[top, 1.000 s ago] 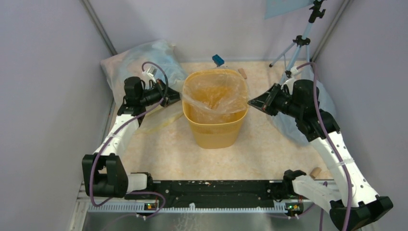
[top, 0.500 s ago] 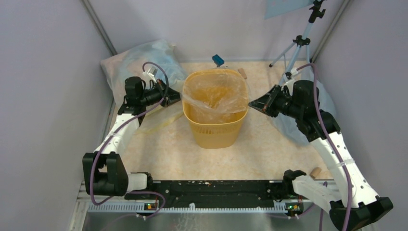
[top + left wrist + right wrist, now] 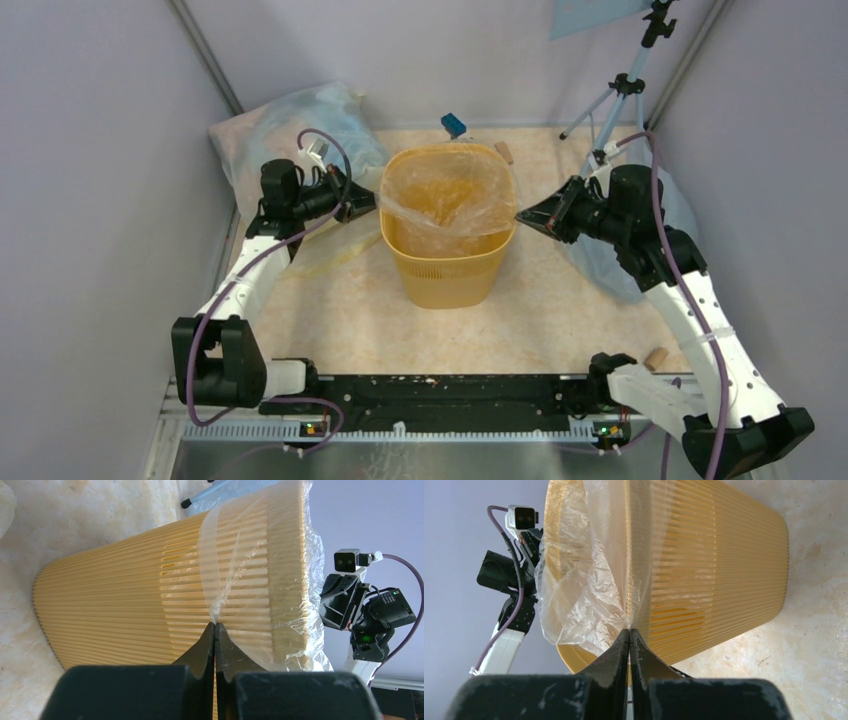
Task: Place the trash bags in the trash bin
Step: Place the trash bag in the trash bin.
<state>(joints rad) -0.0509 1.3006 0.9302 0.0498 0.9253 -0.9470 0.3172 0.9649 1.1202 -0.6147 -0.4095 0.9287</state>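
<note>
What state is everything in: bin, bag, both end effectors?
trash bin: upright, lined by the bag.
trash bag: open inside the bin, film pulled over the rim at left and right, pinched on both sides.
left end effector: shut on the trash bag's film, at the bin's outer wall.
right end effector: shut on the trash bag's film, at the opposite wall.

The trash bin is showing as translucent yellow-orange plastic, its walls finely ribbed and slightly shiny. The trash bag over its rim is looking like thin, clear plastic film, glossy and crinkled. The left fingers and right fingers are appearing as matt black plastic with a faintly grainy face. The surface is presenting a smooth, mottled beige, stone-like finish.
</note>
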